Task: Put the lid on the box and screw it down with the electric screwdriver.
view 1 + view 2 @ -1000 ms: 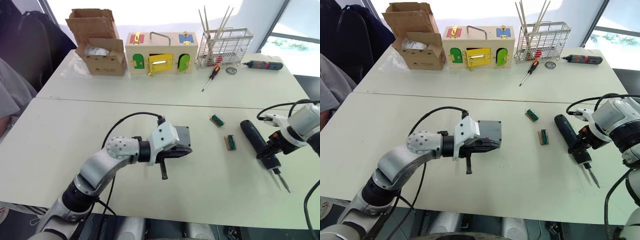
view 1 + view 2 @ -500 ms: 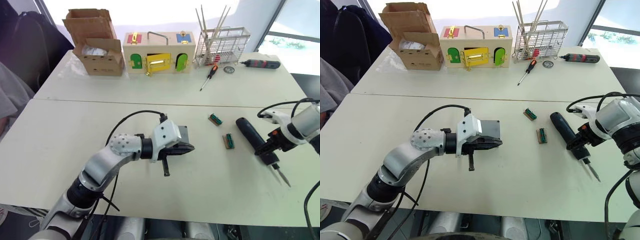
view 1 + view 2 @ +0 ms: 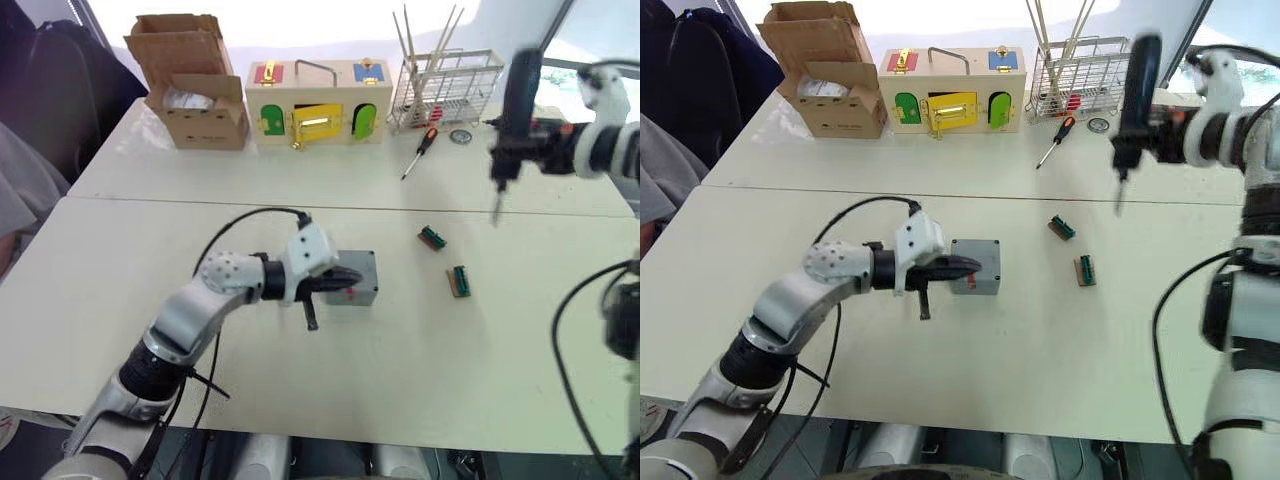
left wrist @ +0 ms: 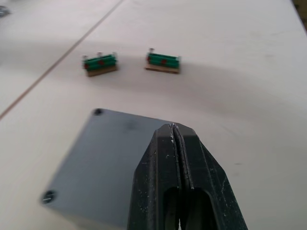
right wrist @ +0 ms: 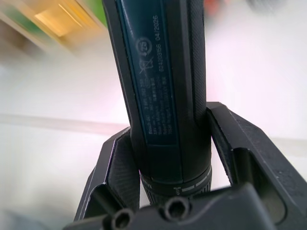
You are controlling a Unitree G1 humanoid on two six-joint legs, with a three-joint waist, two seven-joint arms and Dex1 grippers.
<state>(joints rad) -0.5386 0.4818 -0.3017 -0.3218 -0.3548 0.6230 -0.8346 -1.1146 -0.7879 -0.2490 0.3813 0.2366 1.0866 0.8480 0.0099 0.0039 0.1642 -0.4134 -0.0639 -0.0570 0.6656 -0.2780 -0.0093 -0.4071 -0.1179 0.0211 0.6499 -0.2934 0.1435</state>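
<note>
The box [image 3: 353, 279] sits near the middle of the nearer white table [image 3: 470, 370], with the lid [image 4: 105, 163] lying flat on top of it, its edges flush with the box walls; the head views show a small red mark on the box's near side, while the left wrist view shows the lid's grey top with a screw hole at the far corner and a screw head at another corner; the left gripper [image 3: 345, 279] reaches in from the robot's left with its fingers pressed together, their tips resting over the lid's top, as the left wrist view makes plain by the thin seam between the two black fingers [image 4: 158, 182]; beyond the box, that same view shows two small green connector blocks [image 4: 100, 64] lying side by side on the table, which the head views place to the robot's right of the box and well apart from it; the right gripper [image 3: 1160, 125] is raised high above the far table, clamped around the electric screwdriver [image 3: 1135, 95], which hangs upright with its thin bit pointing down; the right wrist view shows the dark barrel filling the gap between the two fingers, with printed markings running along it; on the far table stand a cardboard box [image 3: 195, 85], a wooden box with coloured doors [image 3: 315, 105], a wire rack [image 3: 445, 90] and a small red-handled screwdriver [image 3: 420, 152].
</note>
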